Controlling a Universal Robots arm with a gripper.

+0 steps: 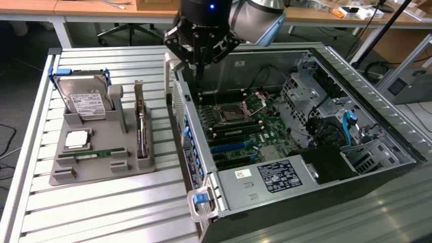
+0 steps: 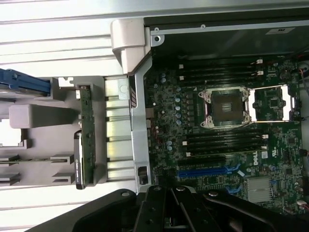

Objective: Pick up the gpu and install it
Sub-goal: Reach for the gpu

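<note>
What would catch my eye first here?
The open grey metal computer case on the exterior view's right, its green motherboard bared, draws the eye first. Above its edge hangs the black robot gripper, shut and empty. On the exterior view's left a grey plastic holder tray keeps the dark green gpu card upright on its edge beside a silver hard drive.

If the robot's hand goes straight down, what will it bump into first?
Probably the motherboard, just inside the computer case's side wall. The hand points down there, but depth is unclear, so it might catch the wall's top edge instead.
</note>
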